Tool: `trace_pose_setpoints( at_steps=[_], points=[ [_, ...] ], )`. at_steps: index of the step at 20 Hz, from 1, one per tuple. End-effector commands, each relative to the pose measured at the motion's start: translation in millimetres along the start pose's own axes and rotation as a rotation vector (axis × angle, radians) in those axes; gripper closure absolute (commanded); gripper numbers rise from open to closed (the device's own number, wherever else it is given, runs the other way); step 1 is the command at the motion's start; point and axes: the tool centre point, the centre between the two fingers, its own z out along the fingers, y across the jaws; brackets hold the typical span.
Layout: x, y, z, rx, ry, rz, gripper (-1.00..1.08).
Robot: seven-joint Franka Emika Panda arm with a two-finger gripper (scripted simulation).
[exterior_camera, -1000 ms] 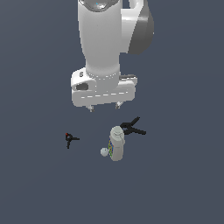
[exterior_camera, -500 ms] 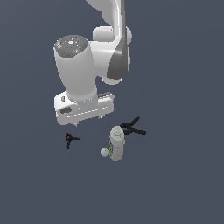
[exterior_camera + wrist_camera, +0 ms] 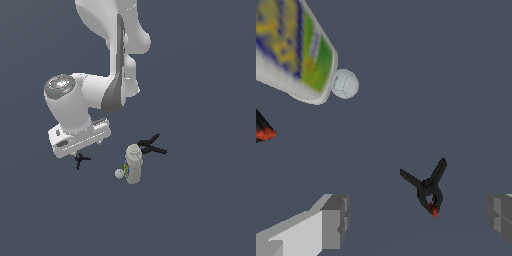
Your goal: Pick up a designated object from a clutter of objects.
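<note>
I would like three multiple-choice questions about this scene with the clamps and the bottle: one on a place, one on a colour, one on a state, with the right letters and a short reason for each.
1. In the exterior view, where is the small clamp?
A. just below the claw
B. on top of the bottle
C. touching the larger clamp

2. What colour is the small clamp's tip in the wrist view?
A. white
B. green
C. red

3. How does the claw stand?
A. shut on the small clamp
B. open, holding nothing
C. shut on the white ball

Answers:
1 A: the clamp lies apart from the bottle, right under the hand.
2 C: the wrist view shows a red tip on the black body.
3 B: the two fingers stand wide apart, with the clamp lying free between them.
</note>
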Motion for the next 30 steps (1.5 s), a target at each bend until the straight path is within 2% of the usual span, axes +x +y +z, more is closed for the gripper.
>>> trace_pose_setpoints(
  at_steps=[1, 13, 25, 30],
  points=[
    [-10, 12, 18, 0.003, 0.002, -0.048, -0.92],
    [-46, 47, 80, 0.016, 0.019, -0.204, -0.92],
    [-54, 52, 94, 0.019, 0.023, -0.23, -0.92],
    [-53, 51, 112, 0.018, 0.024, -0.232, -0.92]
  ],
)
